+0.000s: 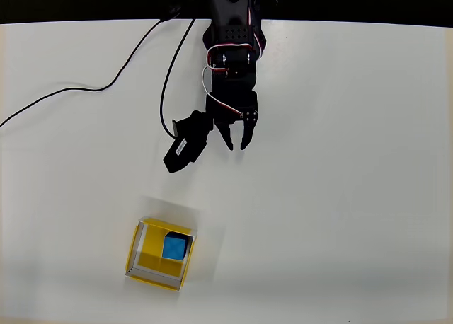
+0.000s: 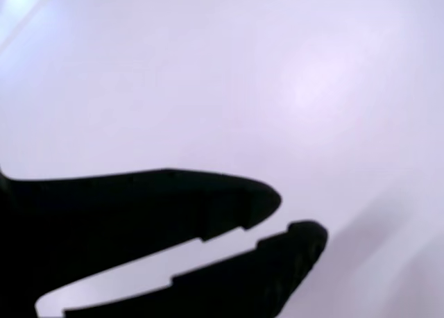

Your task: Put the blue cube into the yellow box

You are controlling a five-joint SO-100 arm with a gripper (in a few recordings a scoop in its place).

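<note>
1. White matte table (image 1: 354, 197): the largest surface; w/ a black band along its far edge in the overhead view. We see it bare & slightly blurred behind the fingers in the wrist view.
2. Black arm (image 1: 232, 48): reaches in from the top edge of the overhead view, w/ red & white wires looped at its joints. A black cable (image 1: 106, 83) trails off to the left across the table.
3. Yellow box (image 1: 144, 250): sits low & left of centre in the overhead view, slightly rotated, open top w/ a pale rim. It is well apart from the arm.
4. Gripper (image 1: 236, 143): points down-picture toward the box side, over bare table. In the wrist view (image 2: 284, 217) we see the two dark fingers nearly together, only a thin gap betw. the tips, nothing held betw. them.
5. Blue cube (image 1: 175, 247): lies inside the yellow box, toward its right wall in the overhead view, resting on the yellow floor; not touching the gripper.

Step in hand, as we judge it: placement looks complete, since cube is in box & the gripper is empty & clear of it. Next move prob. calls only for parking the arm at rest, w/o sweeping near the box; no further grasp seems needed.
</note>
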